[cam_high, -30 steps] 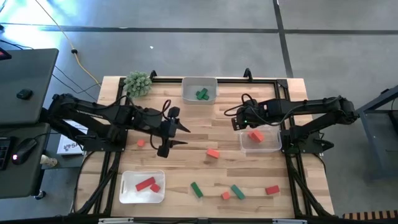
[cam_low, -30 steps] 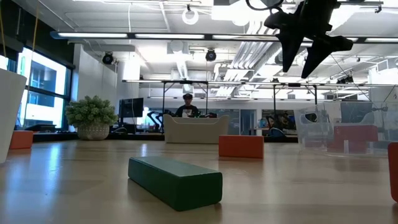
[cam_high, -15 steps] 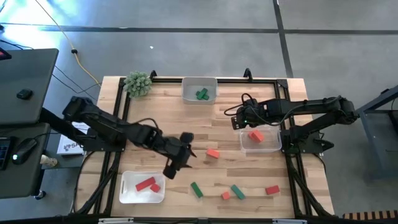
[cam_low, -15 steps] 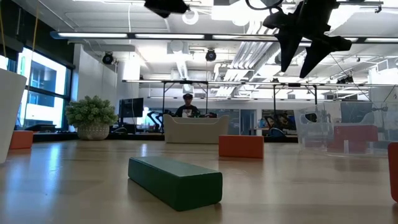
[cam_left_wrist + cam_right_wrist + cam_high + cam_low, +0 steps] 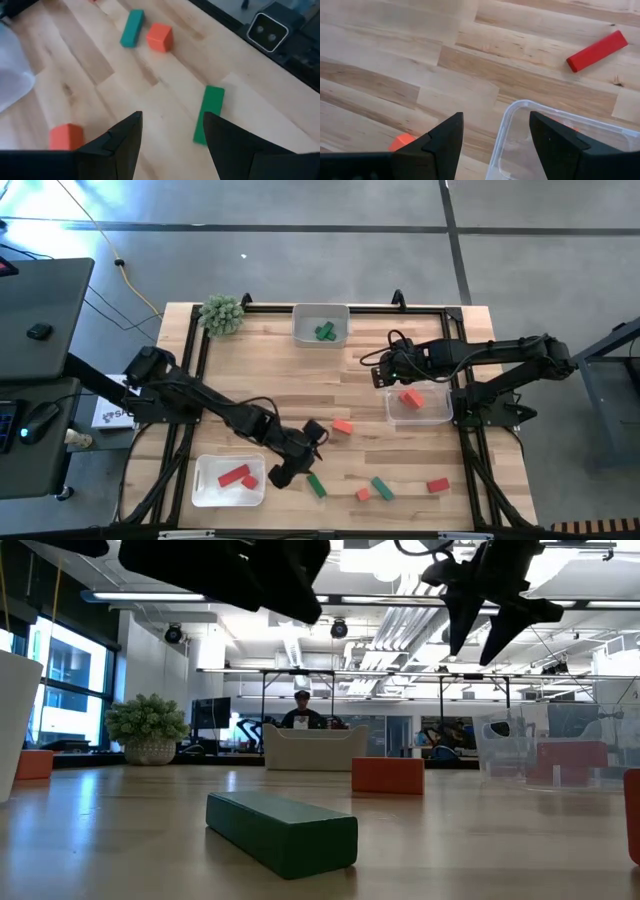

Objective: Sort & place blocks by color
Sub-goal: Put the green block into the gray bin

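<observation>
My left gripper (image 5: pixel 303 455) hovers open over the table's near middle, just short of a green block (image 5: pixel 316 485) that lies flat on the wood. In the left wrist view that green block (image 5: pixel 209 115) lies just past one finger, untouched. An orange block (image 5: pixel 343 426) lies beside the gripper on its far-right side. An orange cube (image 5: pixel 362 494), a teal block (image 5: pixel 382 488) and a red block (image 5: pixel 437 485) lie along the near edge. My right gripper (image 5: pixel 383 370) waits open above the far left corner of the clear tray (image 5: pixel 440 418), which holds an orange block (image 5: pixel 410 398).
A white tray (image 5: pixel 205 492) at the near left holds two red blocks. Another tray (image 5: pixel 300 335) at the far edge holds green blocks. A spiky green plant ball (image 5: pixel 221 313) sits at the far left corner. A black frame rims the table.
My left gripper has swept from the table's left middle toward the near edge and the right, coming down beside the green block. It has stayed open. No block has moved.
</observation>
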Robot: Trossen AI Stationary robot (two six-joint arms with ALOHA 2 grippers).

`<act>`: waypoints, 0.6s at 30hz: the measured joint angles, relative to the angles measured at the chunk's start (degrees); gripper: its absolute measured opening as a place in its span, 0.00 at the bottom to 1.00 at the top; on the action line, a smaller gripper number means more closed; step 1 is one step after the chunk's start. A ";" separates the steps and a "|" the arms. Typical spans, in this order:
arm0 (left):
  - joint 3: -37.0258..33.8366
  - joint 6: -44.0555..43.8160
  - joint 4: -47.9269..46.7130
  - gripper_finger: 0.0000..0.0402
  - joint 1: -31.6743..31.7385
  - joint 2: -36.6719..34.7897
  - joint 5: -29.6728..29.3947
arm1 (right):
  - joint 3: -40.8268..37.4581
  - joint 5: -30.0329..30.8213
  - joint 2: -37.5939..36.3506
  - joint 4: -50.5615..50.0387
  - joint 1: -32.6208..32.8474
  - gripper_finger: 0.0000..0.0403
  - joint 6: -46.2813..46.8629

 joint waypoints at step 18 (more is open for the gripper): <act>0.02 3.50 5.66 0.50 -0.69 8.73 3.40 | 0.00 2.18 0.00 0.56 0.00 0.54 -0.04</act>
